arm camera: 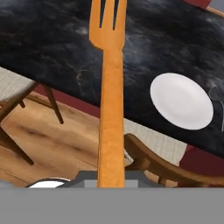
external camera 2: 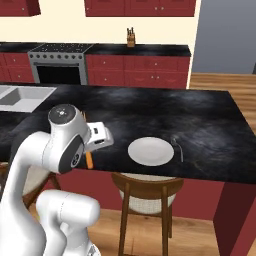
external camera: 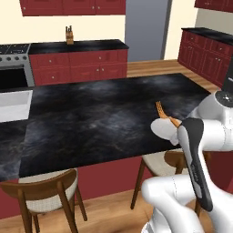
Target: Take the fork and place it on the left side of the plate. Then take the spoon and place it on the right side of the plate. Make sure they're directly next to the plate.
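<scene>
My gripper [external camera 2: 93, 148] is shut on the orange fork [arm camera: 111, 109], holding it by the handle end above the island counter's front edge, to the left of the plate. The fork's tines [external camera: 160, 109] stick out past my forearm, and a stub of its handle [external camera 2: 89, 160] hangs below the hand. The round white plate [external camera 2: 150, 151] [arm camera: 181, 101] [external camera: 163, 129] lies flat near the counter's front edge. A thin grey spoon [external camera 2: 178, 146] [arm camera: 217, 94] rests on the counter just right of the plate.
The black island counter [external camera 2: 150, 112] has a sink [external camera 2: 22, 96] at its left end. Wooden chairs [external camera 2: 145, 192] [external camera: 45, 191] stand under the front edge. Behind are a stove [external camera 2: 59, 62], red cabinets, a knife block [external camera 2: 130, 37] and a grey fridge [external camera: 145, 29].
</scene>
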{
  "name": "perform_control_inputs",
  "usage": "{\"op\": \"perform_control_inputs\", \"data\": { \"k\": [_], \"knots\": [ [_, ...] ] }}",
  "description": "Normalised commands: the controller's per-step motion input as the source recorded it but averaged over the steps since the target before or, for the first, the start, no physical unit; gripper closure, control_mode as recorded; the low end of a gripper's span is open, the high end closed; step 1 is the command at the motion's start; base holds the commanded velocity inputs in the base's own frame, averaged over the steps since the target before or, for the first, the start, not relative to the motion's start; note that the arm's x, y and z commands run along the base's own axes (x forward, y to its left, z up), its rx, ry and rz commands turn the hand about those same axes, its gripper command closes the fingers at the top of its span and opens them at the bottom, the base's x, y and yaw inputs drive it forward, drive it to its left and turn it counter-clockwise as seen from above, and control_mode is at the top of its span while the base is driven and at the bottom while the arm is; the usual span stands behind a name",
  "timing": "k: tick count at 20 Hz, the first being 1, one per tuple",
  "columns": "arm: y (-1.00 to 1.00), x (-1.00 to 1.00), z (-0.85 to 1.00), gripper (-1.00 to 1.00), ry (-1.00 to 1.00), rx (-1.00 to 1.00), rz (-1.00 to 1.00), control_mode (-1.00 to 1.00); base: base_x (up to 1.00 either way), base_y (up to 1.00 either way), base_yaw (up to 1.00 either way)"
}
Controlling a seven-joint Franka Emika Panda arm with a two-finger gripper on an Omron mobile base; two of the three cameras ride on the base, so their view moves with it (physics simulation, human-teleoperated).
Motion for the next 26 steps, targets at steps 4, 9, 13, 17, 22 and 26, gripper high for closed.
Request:
{"op": "perform_control_inputs", "data": {
  "k": [4,9,13,17,22,26],
  "knots": [
    [0.08,1.00,-0.23,1.00,0.27,-0.06,0.00,-1.00,0.00,0.00,0.00],
    [0.02,0.91,-0.55,1.00,0.24,-0.04,-0.03,-1.00,0.00,0.00,0.00],
    [0.00,0.73,-0.62,1.00,0.07,-0.03,-0.10,-1.00,0.00,0.00,0.00],
    [0.00,0.73,-0.58,1.00,0.00,-0.02,-0.18,-1.00,0.00,0.00,0.00],
    [0.00,0.71,-0.56,1.00,0.00,-0.02,-0.20,-1.00,0.00,0.00,0.00],
    [-0.02,0.74,-0.56,1.00,0.00,0.00,-0.19,-1.00,0.00,0.00,0.00]
  ]
}}
